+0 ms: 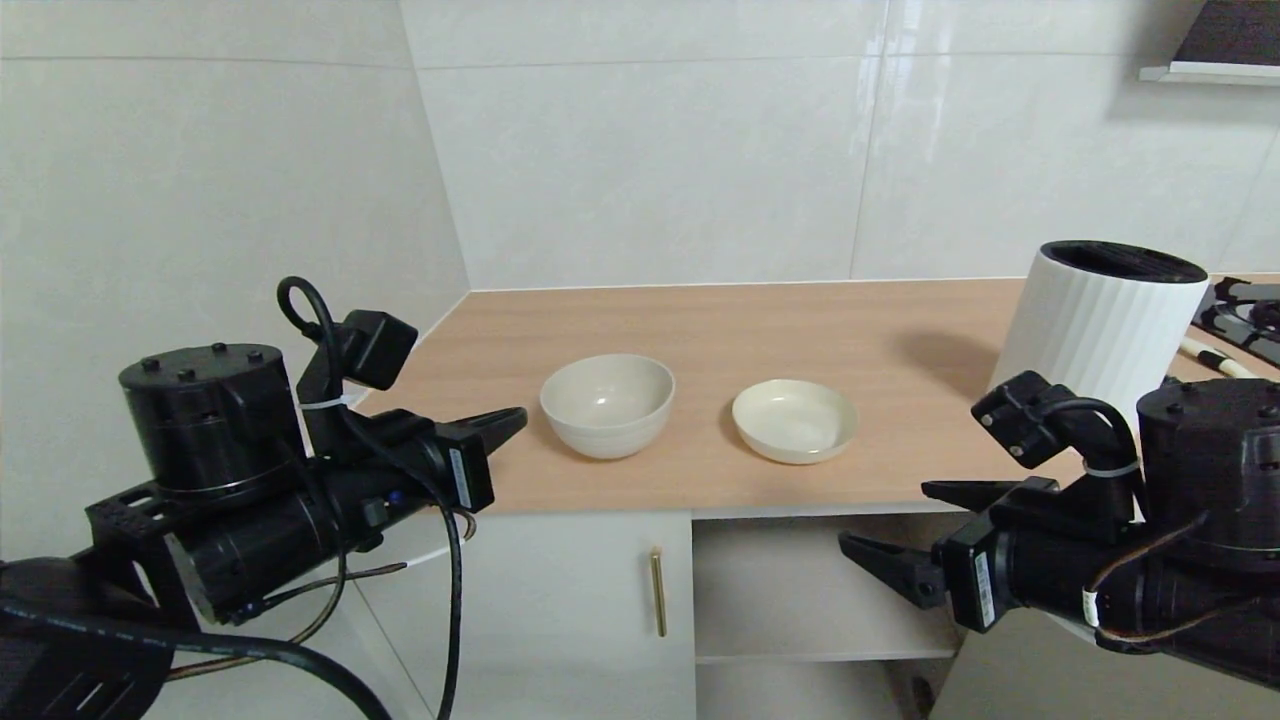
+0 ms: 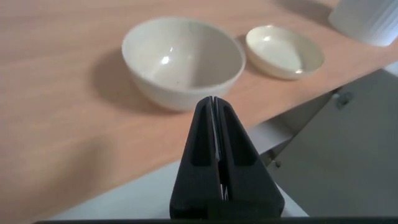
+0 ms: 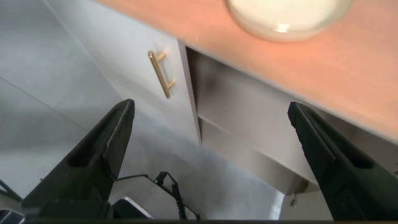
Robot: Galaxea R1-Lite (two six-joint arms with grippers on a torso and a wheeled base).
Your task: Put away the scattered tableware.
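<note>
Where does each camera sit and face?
Head view: on the head, facing forward and down at the wooden counter, deep cream ceramic bowl and shallow cream ceramic dish; left tool and right tool show.
Left wrist view: on that wrist, past its shut tool toward bowl and dish.
Right wrist view: on that wrist, through its open tool toward dish and brass handle.
All share the dish.

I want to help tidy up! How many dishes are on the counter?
2: a deep bowl on the left, a shallow dish to its right. None seems hidden.
</note>
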